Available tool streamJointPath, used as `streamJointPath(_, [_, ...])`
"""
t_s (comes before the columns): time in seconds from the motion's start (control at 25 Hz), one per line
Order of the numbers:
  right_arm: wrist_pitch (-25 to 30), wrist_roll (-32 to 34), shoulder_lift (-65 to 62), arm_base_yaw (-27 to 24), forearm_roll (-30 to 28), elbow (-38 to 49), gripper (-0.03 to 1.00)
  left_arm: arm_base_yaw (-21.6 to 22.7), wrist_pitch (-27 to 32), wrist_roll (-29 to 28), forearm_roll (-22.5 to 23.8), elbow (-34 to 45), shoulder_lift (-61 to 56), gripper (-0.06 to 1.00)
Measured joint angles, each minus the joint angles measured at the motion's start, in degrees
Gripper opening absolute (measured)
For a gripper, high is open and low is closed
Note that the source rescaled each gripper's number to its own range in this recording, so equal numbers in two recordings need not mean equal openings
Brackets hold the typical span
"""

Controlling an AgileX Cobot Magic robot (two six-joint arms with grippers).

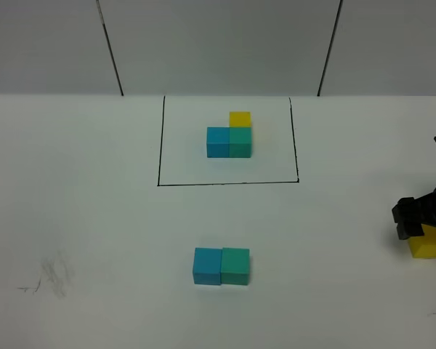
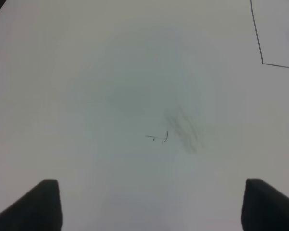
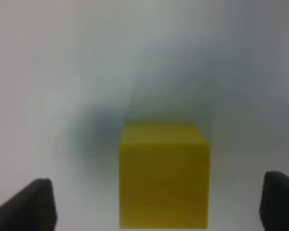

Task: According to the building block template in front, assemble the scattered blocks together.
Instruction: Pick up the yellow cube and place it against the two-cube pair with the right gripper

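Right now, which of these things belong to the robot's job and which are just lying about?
Job: framed template; blue cube and teal cube, side by side; yellow cube, between the jaws of the open right gripper.
Just there: grey smudge on the table; left gripper, open and empty.

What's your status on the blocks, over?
Left gripper open, empty. Right gripper open over yellow cube, not gripping. Blue cube and teal cube touching. Nothing blocking.

Yellow cube [image 3: 164,175] inside spread claw [image 3: 158,204]
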Motion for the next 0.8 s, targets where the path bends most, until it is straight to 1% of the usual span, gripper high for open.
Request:
streamJointPath(0.16, [-0.7, 0.0, 2.4, 0.1, 0.1, 0.0, 0.73, 0.0, 0.0, 0.0, 0.0, 0.0, 0.0, 0.90])
streamJointPath(0.2, [-0.8, 0.0, 2.7, 0.1, 0.1, 0.0, 0.70, 0.0, 0.0, 0.0, 0.0, 0.0, 0.0, 0.90])
streamJointPath(0.28, [-1.4, 0.0, 3.1, 0.1, 0.1, 0.0, 0.59, 0.0, 0.0, 0.0, 0.0, 0.0, 0.0, 0.90])
streamJointPath(0.32, [-1.7, 0.0, 3.1, 0.1, 0.1, 0.0, 0.48, 0.0, 0.0, 0.0, 0.0, 0.0, 0.0, 0.90])
streamJointPath(0.4, [-2.4, -0.3, 3.1, 0.1, 0.1, 0.0, 0.18, 0.0, 0.0, 0.0, 0.0, 0.0, 0.0, 0.90])
streamJointPath(0.44, [-2.5, -0.5, 3.1, 0.1, 0.1, 0.0, 0.00, 0.0, 0.0, 0.0, 0.0, 0.0, 0.0, 0.90])
streamJointPath(0.48, [-2.6, -0.7, 3.1, 0.1, 0.2, 0.0, 0.03, 0.0, 0.0, 0.0, 0.0, 0.0, 0.0, 0.90])
streamJointPath(0.8, [-1.6, -2.1, 3.1, 0.3, 1.1, 0.0, 0.03, 0.0, 0.0, 0.0, 0.0, 0.0, 0.0, 0.90])
